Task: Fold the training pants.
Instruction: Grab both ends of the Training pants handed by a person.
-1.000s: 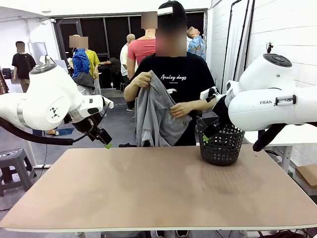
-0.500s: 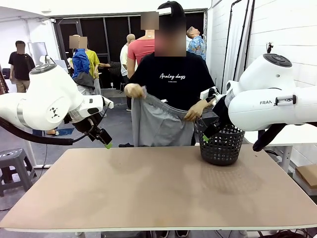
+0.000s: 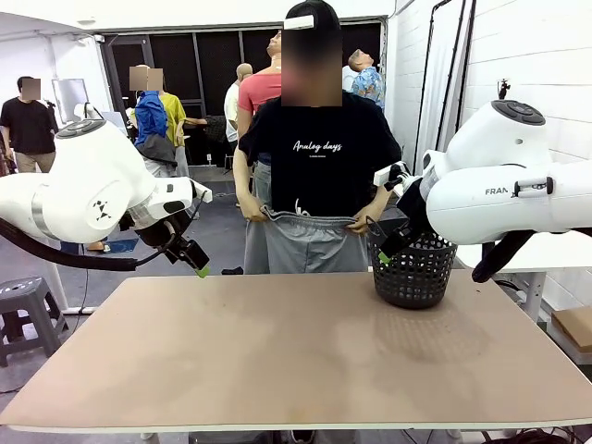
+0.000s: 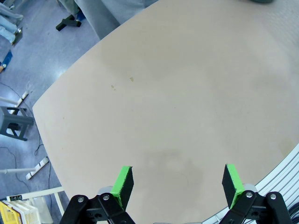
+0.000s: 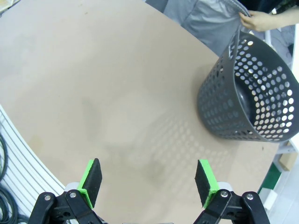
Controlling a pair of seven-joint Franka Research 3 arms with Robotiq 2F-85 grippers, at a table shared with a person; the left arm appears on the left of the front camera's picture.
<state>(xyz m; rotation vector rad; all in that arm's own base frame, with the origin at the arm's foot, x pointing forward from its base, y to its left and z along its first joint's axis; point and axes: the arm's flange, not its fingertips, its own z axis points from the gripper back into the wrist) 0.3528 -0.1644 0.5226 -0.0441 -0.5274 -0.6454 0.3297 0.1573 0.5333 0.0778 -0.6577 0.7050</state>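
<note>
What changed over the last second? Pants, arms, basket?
The person had the training pants bunched at chest height. They now grip the waistband at both ends, pulled wide and lowered to waist height, so the pants hang flat behind the far edge of the table. Unchanged: the left gripper and right gripper are open and hover where they were, and the black mesh basket is in the same spot.
</note>
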